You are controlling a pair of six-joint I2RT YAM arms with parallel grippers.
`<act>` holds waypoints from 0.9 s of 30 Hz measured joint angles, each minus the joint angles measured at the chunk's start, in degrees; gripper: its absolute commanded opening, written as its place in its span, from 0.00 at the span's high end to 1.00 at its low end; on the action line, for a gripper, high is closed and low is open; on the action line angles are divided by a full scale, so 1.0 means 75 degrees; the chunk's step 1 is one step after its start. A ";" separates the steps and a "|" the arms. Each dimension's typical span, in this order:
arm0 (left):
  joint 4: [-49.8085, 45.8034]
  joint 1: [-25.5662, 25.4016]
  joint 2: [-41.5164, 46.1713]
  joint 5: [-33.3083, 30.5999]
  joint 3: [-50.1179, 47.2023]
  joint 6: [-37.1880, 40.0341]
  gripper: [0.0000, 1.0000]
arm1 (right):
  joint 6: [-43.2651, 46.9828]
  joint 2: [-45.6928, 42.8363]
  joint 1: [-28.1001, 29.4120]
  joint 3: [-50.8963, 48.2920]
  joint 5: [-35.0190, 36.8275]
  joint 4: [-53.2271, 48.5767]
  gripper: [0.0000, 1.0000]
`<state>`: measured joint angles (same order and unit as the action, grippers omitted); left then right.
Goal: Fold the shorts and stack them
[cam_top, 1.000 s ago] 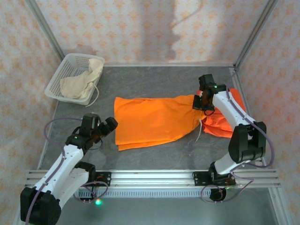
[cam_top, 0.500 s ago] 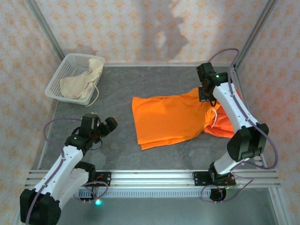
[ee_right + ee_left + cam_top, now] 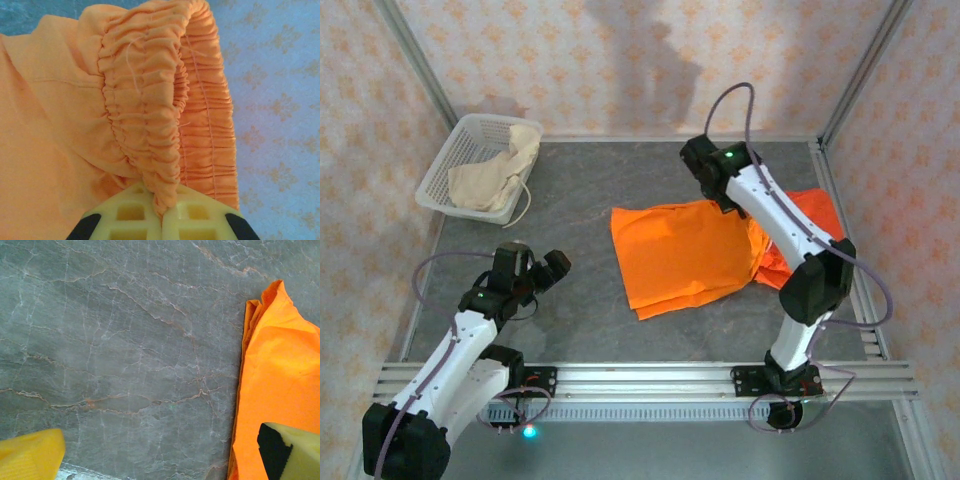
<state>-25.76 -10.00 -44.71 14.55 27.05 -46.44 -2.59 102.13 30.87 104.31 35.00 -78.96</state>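
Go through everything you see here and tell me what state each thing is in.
Bright orange cloth shorts mid-table: mostly flat, waistband pinched up.
Second orange shorts: roughly folded, by right edge.
Cream-beige drawstring shorts: bunched in white plastic mesh basket.
Left tool: open, empty.
Right tool: shut on orange waistband.

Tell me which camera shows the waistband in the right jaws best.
Right wrist: the gathered orange waistband is close up, pinched between the shut right jaws. Top external shows the orange shorts spread, the arm covering the grip. Left wrist catches their edge.

Grey table [image 3: 570, 185]: orange shorts [image 3: 680, 260], basket [image 3: 442, 165]
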 measured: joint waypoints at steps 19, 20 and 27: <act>0.0070 0.0000 0.0000 0.0015 -0.0187 -0.0064 0.00 | -0.2098 0.2903 0.3427 0.3002 0.0510 -0.1731 1.00; 0.0087 0.0000 0.0000 0.0015 -0.0189 -0.0079 0.00 | -0.2159 0.3025 0.3561 0.3002 0.0341 -0.1702 1.00; 0.0157 0.0000 0.0000 0.0015 -0.0353 -0.0201 0.00 | -0.2503 0.2999 0.4001 0.1113 -0.2722 0.0650 0.72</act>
<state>-24.58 -10.00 -44.71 14.66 24.40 -47.94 -21.37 124.62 60.88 112.66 14.59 -74.08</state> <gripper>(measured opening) 0.998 0.191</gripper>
